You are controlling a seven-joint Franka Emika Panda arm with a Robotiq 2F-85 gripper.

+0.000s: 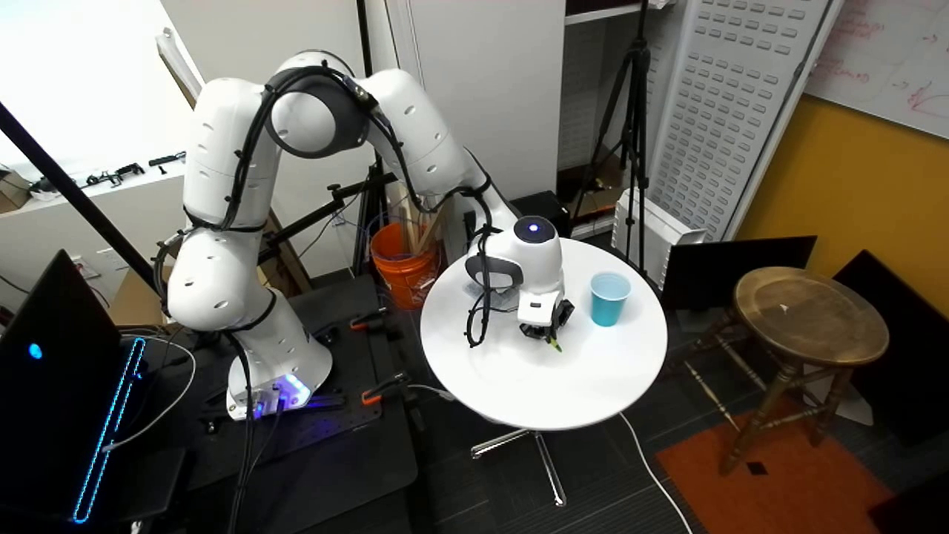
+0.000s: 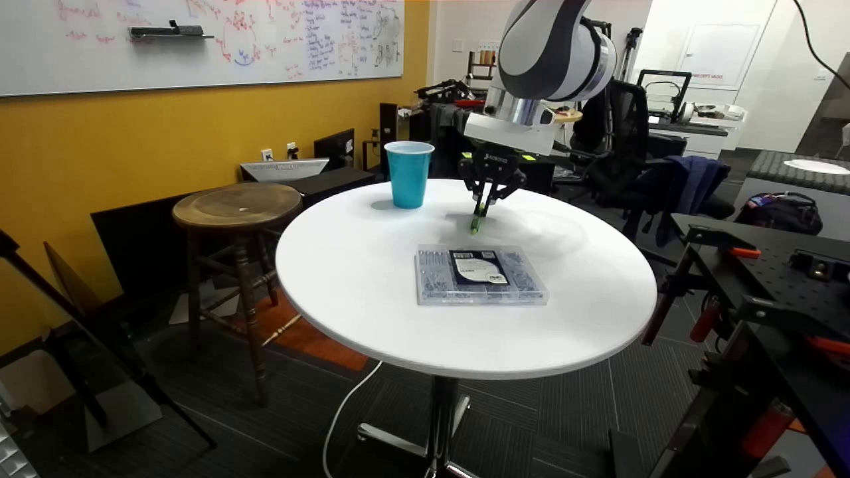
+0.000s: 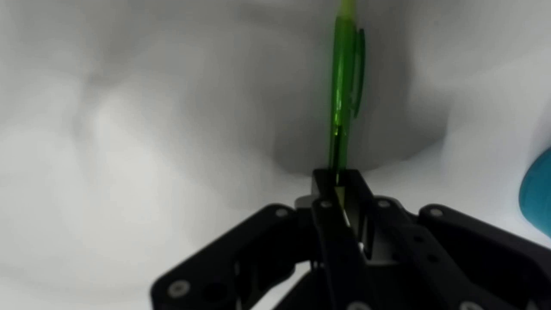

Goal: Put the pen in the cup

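Observation:
My gripper [image 3: 338,178] is shut on a green pen [image 3: 343,82] near one of its ends. Most of the pen sticks out past the fingertips. In both exterior views the gripper [image 1: 551,334] [image 2: 483,206] is low over the white round table, and the pen [image 1: 555,345] [image 2: 475,224] points down at a tilt. I cannot tell whether its lower end touches the table. A teal cup [image 1: 608,300] stands upright on the table beside the gripper and apart from it. It also shows in an exterior view [image 2: 408,176] and at the right edge of the wrist view [image 3: 537,196].
The white round table [image 2: 372,312] bears a clear plastic case [image 2: 435,285] of small parts. The arm partly hides the case in an exterior view [image 1: 507,300]. A wooden stool [image 1: 808,315] stands beyond the table edge. The robot's black bench [image 1: 311,445] is on the opposite side.

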